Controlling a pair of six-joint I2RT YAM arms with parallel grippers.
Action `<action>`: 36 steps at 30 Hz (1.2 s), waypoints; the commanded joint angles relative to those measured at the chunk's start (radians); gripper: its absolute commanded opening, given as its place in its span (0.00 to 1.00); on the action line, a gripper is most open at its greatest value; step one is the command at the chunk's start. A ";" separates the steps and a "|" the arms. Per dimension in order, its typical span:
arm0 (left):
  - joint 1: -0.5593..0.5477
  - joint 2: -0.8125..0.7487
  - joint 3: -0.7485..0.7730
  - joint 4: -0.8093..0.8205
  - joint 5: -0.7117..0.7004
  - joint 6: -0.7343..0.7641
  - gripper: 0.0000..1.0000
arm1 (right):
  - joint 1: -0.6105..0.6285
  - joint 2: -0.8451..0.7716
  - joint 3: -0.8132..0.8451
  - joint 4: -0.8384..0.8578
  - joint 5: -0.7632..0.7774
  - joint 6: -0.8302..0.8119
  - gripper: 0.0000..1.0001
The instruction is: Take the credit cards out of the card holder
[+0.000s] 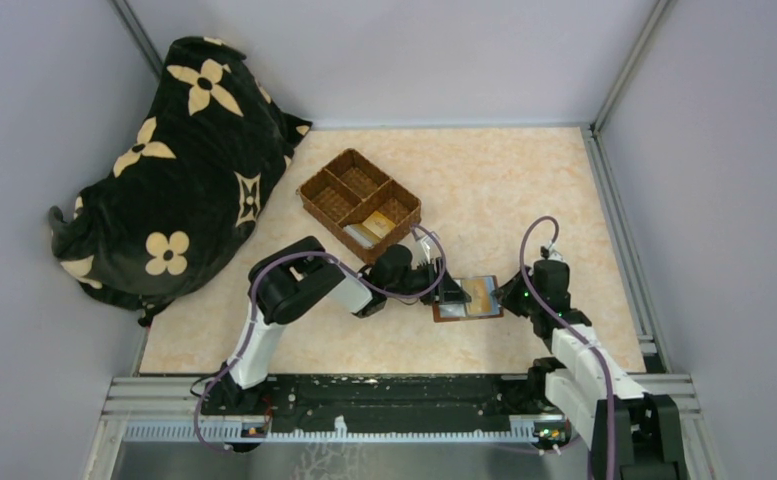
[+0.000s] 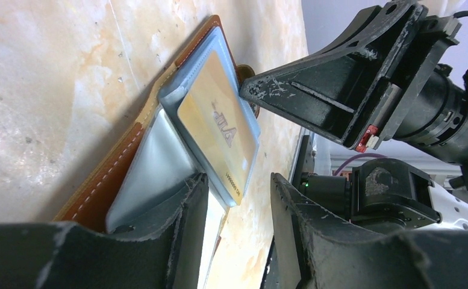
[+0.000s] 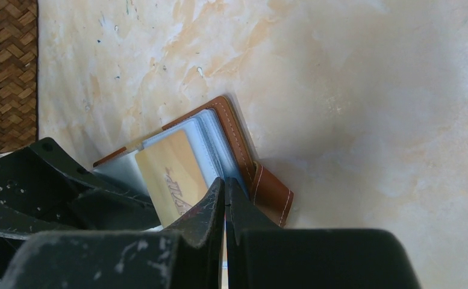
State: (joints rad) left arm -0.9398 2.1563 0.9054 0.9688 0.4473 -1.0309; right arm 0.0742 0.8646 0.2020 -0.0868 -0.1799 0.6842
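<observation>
The reddish-brown card holder (image 1: pixel 472 312) lies open on the table between my two grippers. A gold-tan credit card (image 2: pixel 216 123) sits in its grey-blue clear sleeve; it also shows in the right wrist view (image 3: pixel 168 174). My left gripper (image 2: pixel 237 180) is open at the holder's left end, one finger on the sleeve and the sleeve's corner between the jaws. My right gripper (image 3: pixel 224 185) is shut, its tips pressed on the holder's (image 3: pixel 243 153) right edge beside the gold card. Two cards, gold-tan (image 1: pixel 380 224) and whitish (image 1: pixel 359 237), lie in the basket's near compartment.
The woven three-compartment basket (image 1: pixel 336 205) stands behind and left of the holder; its corner shows in the right wrist view (image 3: pixel 5 66). A black flower-patterned cushion (image 1: pixel 179 170) fills the back left. Grey walls enclose the table on three sides.
</observation>
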 commanded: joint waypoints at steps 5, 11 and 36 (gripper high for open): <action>0.005 0.062 0.005 0.069 0.020 -0.042 0.50 | 0.043 -0.021 -0.051 -0.060 -0.023 0.034 0.00; 0.006 0.048 -0.006 0.081 0.012 -0.053 0.50 | 0.069 -0.037 -0.049 -0.073 -0.015 0.051 0.00; 0.009 0.024 -0.067 0.139 0.010 -0.104 0.00 | 0.145 -0.041 -0.046 -0.066 0.040 0.098 0.00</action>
State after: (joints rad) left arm -0.9310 2.1826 0.8562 1.0454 0.4587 -1.1332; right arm 0.2005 0.8024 0.1764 -0.1051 -0.1062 0.7715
